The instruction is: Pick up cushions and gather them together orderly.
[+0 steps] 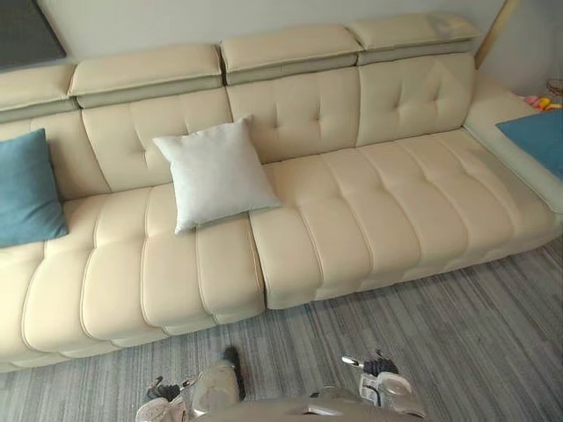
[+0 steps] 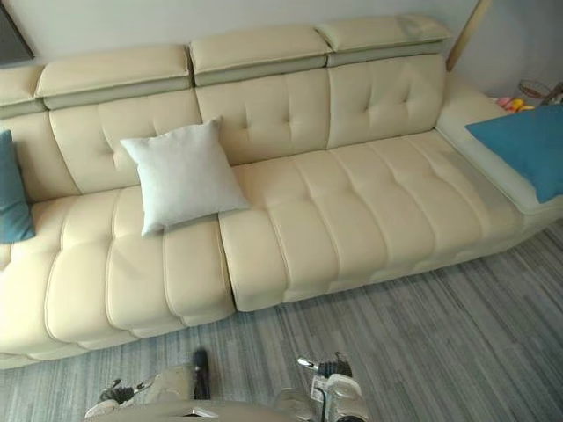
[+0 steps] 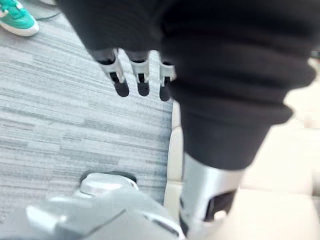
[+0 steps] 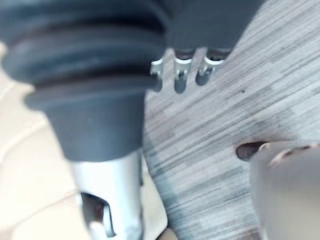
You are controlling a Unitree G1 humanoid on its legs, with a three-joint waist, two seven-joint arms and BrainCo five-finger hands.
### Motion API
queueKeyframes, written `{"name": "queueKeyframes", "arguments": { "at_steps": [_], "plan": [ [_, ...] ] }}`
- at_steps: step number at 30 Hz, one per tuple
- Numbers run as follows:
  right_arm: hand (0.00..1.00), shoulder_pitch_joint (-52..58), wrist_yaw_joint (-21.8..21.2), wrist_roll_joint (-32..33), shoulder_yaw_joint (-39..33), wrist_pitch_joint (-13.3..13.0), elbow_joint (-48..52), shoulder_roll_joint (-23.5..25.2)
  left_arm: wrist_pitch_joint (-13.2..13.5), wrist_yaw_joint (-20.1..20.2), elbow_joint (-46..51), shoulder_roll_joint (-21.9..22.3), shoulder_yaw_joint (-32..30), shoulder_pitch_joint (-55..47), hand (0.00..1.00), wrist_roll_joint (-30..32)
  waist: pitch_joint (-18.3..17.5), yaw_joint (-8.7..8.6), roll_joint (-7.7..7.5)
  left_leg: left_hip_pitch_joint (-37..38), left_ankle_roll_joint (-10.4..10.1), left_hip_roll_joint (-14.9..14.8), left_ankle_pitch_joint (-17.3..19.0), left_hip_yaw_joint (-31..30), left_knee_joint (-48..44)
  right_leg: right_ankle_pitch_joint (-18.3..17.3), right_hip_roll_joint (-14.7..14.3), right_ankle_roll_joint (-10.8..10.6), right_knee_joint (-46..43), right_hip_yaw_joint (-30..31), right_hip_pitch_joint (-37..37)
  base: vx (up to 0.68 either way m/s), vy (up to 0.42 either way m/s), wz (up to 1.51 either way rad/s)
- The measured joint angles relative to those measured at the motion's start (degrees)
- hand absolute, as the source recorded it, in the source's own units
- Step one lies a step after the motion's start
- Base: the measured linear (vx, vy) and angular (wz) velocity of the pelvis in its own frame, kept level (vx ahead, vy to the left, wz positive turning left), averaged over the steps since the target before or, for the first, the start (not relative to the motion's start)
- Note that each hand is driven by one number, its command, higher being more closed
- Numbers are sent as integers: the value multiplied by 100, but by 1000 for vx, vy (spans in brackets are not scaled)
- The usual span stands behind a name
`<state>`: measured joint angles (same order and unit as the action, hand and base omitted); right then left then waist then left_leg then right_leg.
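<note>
While left hand (image 3: 141,75) and right hand (image 4: 180,75) hang empty, fingers (image 3: 116,75) relaxed, white cushion (image 1: 215,171) leans on sofa (image 1: 387,202): a one-corner pinch could let it sag and slip.

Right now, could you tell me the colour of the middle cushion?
The cushion is pale grey, clearest in the left eye view.

Sofa (image 1: 387,202): behind floor (image 1: 457,334), spanning left to right.
Centre cushion (image 1: 215,173): on seat, left of middle, propped against backrest.
Left cushion (image 1: 26,189): far left end, against backrest.
Right cushion (image 2: 523,145): on right-hand side section, well apart from the others.
</note>
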<state>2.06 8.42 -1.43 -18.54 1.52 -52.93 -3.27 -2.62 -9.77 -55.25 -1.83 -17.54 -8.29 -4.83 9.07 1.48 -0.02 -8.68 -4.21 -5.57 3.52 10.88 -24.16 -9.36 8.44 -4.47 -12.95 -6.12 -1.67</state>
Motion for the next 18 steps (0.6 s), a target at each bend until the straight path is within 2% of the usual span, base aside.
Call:
{"name": "queueKeyframes", "arguments": {
  "at_steps": [1, 3, 4, 5, 7, 8, 10, 12, 13, 15, 18],
  "plan": [
    [0, 39, 1, 2, -21, 10, -14, 24, -1, 3, -40, 42, -69, -23, 0, -3, -30, -18, 49, 349, -33, -11, 503, -12, -27, 160, -23, -18, 210, 186, 67, -180, 163, -50],
    [0, 107, 0, 4, -95, 28, -29, 51, -9, 9, -65, 84, -130, -35, 0, -6, -92, -31, 129, 653, -84, -21, 802, -27, 489, 346, -105, -89, 383, 329, 194, -145, 185, -48],
    [0, 133, -5, 90, -279, 65, -98, 172, -18, 14, -84, 53, -141, -43, 0, -6, -192, -43, 23, 803, -4, 127, 736, 67, 1128, 604, -99, -101, 656, 417, 226, -128, 160, -38],
    [0, 171, -17, 118, -314, 85, -120, 230, -19, 15, -84, 1, -138, -44, 0, -4, -240, -71, -12, 831, 8, 202, 619, 94, 1335, 695, -65, -72, 777, 400, 237, -113, 138, -29],
    [0, 234, -26, 146, -499, 117, -229, 351, -61, 15, -111, -145, -125, -63, 0, 6, -404, -155, -251, 1076, 108, 436, 158, 100, 2101, 964, 59, -75, 1136, 375, 212, -35, 75, 1],
    [0, 275, -23, 152, -535, 117, -232, 342, -76, 14, -174, -195, -69, -19, 0, 19, -424, -201, -281, 1148, 134, 502, 24, 29, 2337, 1001, 88, -60, 1214, 353, 174, -81, 80, 24],
    [0, 326, -22, 152, -582, 120, -291, 291, -74, 15, -179, -195, 16, 54, 0, 53, -438, -200, -254, 1211, 161, 564, -129, -4, 2547, 1006, 108, -63, 1196, 353, 177, -77, 37, 17],
    [0, 331, -24, 156, -664, 120, -384, 228, -76, 16, -232, -130, 14, 46, 0, 63, -479, -200, -138, 1335, 153, 580, -279, -6, 2774, 1027, 93, -127, 1183, 356, 168, -70, -20, 0],
    [0, 324, -23, 154, -676, 121, -402, 202, -76, 18, -239, -107, 14, 46, 0, 66, -494, -198, -143, 1382, 152, 585, -302, 1, 2827, 1027, 81, -127, 1179, 360, 161, -70, -32, -4],
    [0, 326, -23, 154, -752, 136, -438, 154, -77, 23, -293, -34, -28, 37, 0, 172, -525, -200, -8, 1417, 119, 536, -336, 43, 2895, 1032, 29, -120, 1181, 387, 175, -85, -47, -7],
    [0, 335, -23, 155, -753, 146, -459, 96, -78, 31, -392, -2, -46, 21, 0, 177, -542, -187, 24, 1491, 68, 445, -314, 196, 2896, 1051, -72, -97, 1224, 500, 169, -51, -49, -22]
  ]
}}
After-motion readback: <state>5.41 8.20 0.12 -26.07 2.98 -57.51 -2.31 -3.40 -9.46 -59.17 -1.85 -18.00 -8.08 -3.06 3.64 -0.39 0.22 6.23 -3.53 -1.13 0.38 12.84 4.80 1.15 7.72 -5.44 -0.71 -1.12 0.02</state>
